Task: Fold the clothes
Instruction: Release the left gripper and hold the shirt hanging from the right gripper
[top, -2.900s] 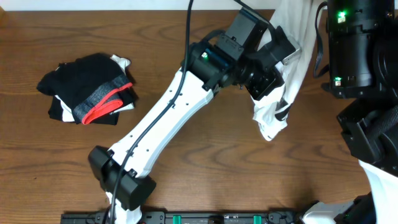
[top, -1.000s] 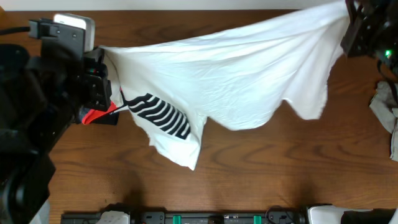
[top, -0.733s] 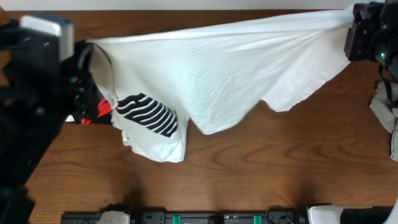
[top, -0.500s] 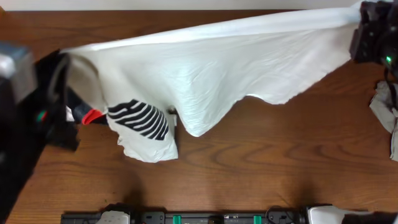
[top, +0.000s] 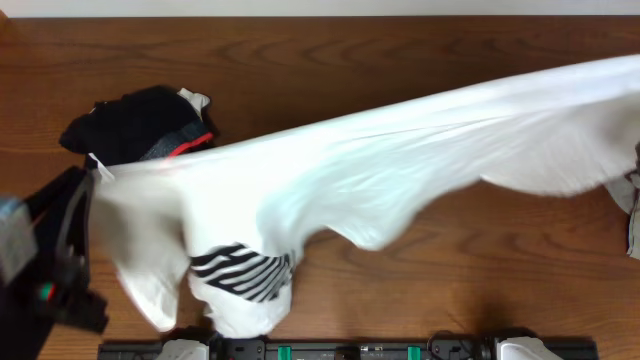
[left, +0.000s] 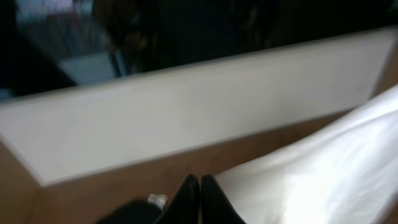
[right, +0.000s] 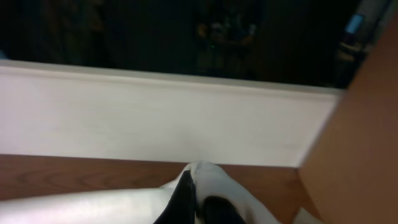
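Observation:
The clothes, a large white T-shirt (top: 400, 150), hang stretched in the air across the table from lower left to the right edge. Its black striped print (top: 240, 272) shows on the drooping lower-left part. My left gripper (left: 200, 185) is shut, and the white cloth (left: 311, 168) starts right at its fingertips. The left arm (top: 45, 270) is a dark blur at the lower left of the overhead view. My right gripper (right: 196, 191) is shut on a bunched edge of the T-shirt (right: 211, 171). That gripper is outside the overhead view.
A pile of black garments with a grey-and-red band (top: 140, 125) lies at the table's back left. A small grey-beige cloth (top: 633, 205) sits at the right edge. The wooden table (top: 450, 290) ends at a white wall (left: 186, 106) at the back.
The stretched T-shirt has swung toward the near side. The left arm moved to the lower-left corner, the right gripper left the overhead view, and the black pile is uncovered.

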